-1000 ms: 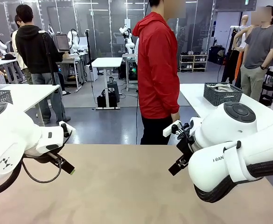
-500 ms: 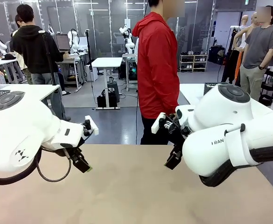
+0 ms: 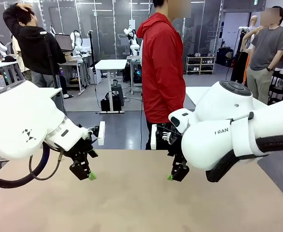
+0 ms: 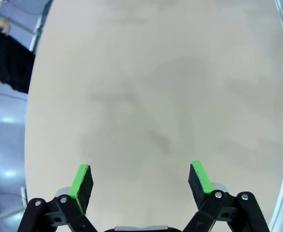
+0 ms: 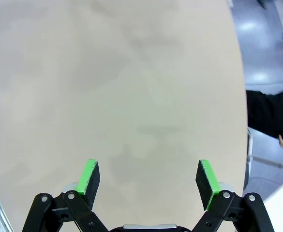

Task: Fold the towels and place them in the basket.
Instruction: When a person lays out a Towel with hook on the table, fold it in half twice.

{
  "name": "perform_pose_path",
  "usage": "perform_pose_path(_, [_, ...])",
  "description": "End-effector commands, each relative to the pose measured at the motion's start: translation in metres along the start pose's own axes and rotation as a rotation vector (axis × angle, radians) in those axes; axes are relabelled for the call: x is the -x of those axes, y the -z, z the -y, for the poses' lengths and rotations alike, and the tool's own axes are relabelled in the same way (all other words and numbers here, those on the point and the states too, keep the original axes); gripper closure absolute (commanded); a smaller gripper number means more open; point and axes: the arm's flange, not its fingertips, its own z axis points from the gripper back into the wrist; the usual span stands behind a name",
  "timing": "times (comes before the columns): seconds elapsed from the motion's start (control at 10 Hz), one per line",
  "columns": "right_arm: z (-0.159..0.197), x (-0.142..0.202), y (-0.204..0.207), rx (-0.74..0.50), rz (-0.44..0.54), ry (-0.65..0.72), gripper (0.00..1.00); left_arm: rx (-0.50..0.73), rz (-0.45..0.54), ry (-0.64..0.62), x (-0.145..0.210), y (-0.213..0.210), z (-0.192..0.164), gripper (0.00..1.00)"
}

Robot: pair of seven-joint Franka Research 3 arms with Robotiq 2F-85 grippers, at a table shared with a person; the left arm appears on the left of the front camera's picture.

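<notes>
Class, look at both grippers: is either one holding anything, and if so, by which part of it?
Nothing is held. The left gripper and the right gripper are both open over the table, with nothing between their fingers.

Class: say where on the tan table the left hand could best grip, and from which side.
Probably the table's far edge, approached level from the person's side, one finger above, one below. The top is flat, so the open left hand, pointing down at it, finds nothing to close around.

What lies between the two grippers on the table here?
Only bare tan table; the front view shows the stretch from the left gripper to the right gripper with nothing on it.
</notes>
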Motion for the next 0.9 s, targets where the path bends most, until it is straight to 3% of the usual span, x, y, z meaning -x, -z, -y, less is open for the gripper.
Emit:
perform_pose_path(0.0, [0.009,0.003,-0.001,-0.091,0.013,-0.059,0.00,0.028,-0.011,0.073,0.007,0.004,-0.013,0.00])
perform_pose_path(0.8, [0.004,0.001,-0.002,-0.104,-0.020,-0.049,0.00,0.031,-0.051,0.067,0.011,0.013,-0.005,0.00])
